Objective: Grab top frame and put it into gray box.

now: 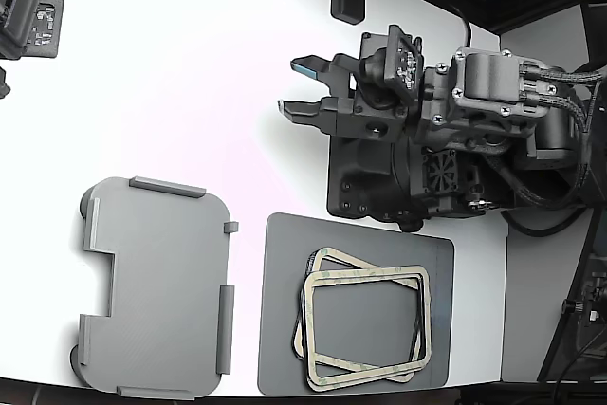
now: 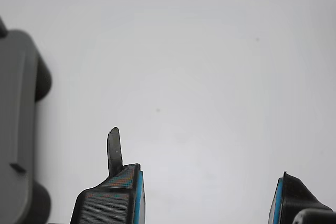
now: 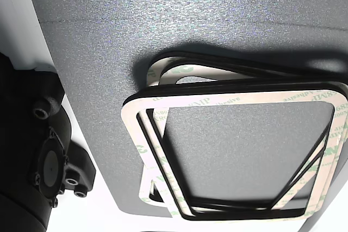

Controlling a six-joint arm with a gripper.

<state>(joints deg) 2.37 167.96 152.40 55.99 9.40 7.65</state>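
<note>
Spread-apart claw [image 2: 207,195] hangs over bare white table [image 1: 190,73], well apart from gray box [image 1: 156,282] and top frame [image 1: 365,324].

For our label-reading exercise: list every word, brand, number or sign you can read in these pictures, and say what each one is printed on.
"3M": green print repeated along the face of the top frame, seen mirrored in the other view.
Longer green text beside each "3M" on that frame: too blurred and reversed to read.
Green marks on the frames underneath: too small to read.
Gray box, dark mat, end effector: no readable text.
</note>
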